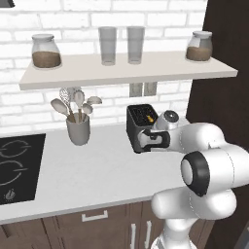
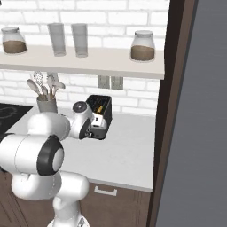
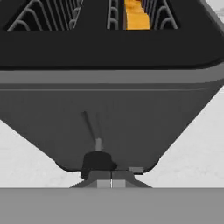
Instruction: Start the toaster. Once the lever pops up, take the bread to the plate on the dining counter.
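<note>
The toaster (image 1: 137,118) is a small dark box on the countertop by the brick wall, and my gripper (image 1: 146,141) is pressed up to its front face. The bread (image 1: 151,118), golden, stands down in one of its top slots. The right base view has the toaster (image 2: 105,103), the bread (image 2: 100,109) and my gripper (image 2: 92,132) low at its front. In the hand view the toaster's front (image 3: 131,113) looms close, the bread (image 3: 136,15) glows at the top, and my gripper (image 3: 111,177) is shut just under the small dark lever knob (image 3: 97,161). The plate and the dining counter are out of view.
A grey utensil cup (image 1: 78,130) stands left of the toaster, with a black cooktop (image 1: 14,168) further left. A shelf (image 1: 126,70) with jars and glasses hangs overhead. A tall dark cabinet (image 2: 177,88) walls off the right side.
</note>
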